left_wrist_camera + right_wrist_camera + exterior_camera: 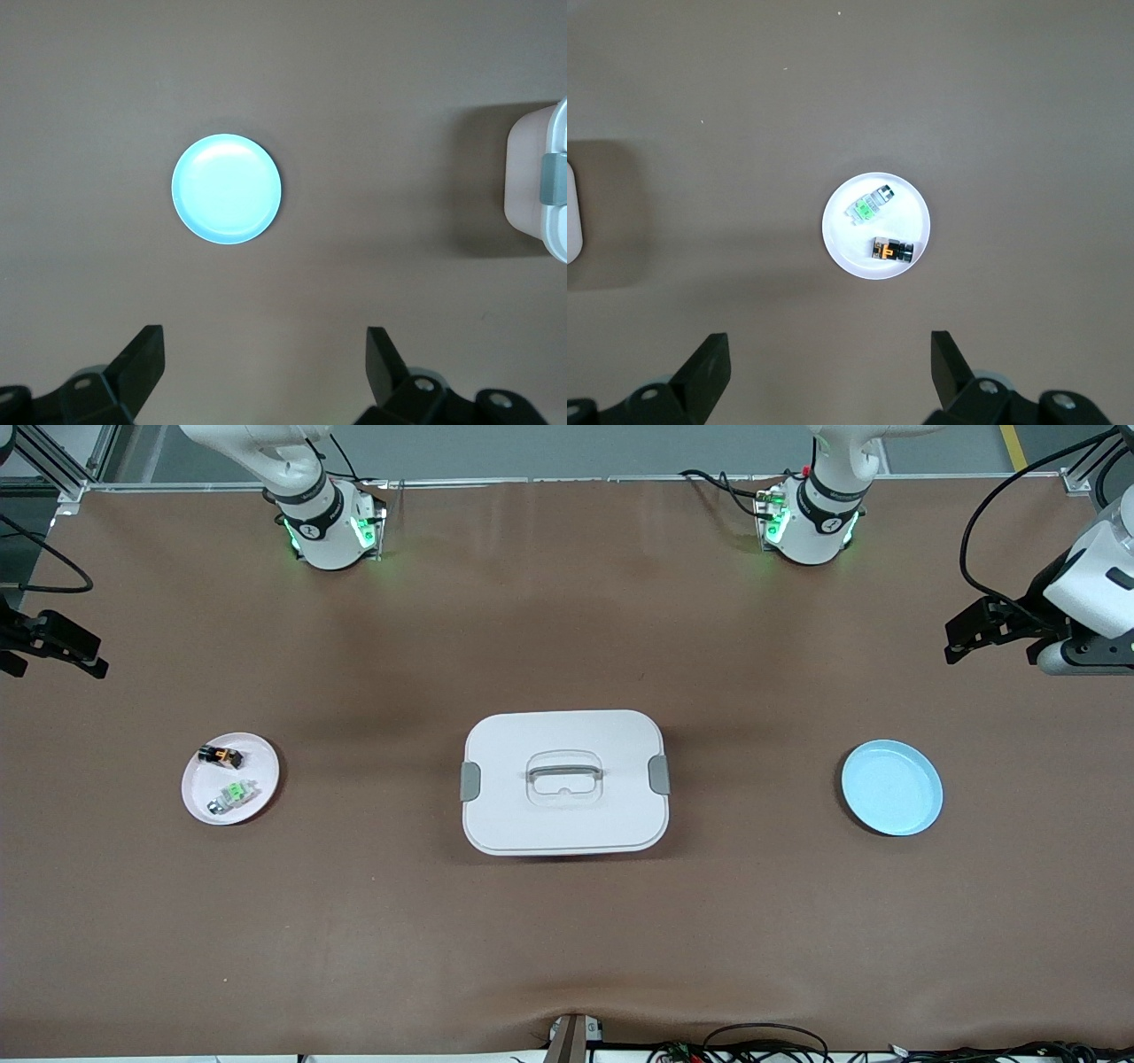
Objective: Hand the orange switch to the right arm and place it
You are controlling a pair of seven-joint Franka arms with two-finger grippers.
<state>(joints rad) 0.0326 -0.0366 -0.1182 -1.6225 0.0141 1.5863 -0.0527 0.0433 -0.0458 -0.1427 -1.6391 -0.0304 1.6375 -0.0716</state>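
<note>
Well apart from the right end effector (830, 372), orange switch (892, 251) lies on white plate (842, 246)

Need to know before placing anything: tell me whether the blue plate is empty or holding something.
Empty. The blue plate shows only its bare surface in the front and left wrist views.

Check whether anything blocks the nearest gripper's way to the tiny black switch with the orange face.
Nothing visible does. The orange switch lies exposed on the white plate beside a green-faced part, and the open right gripper hangs over bare table.
</note>
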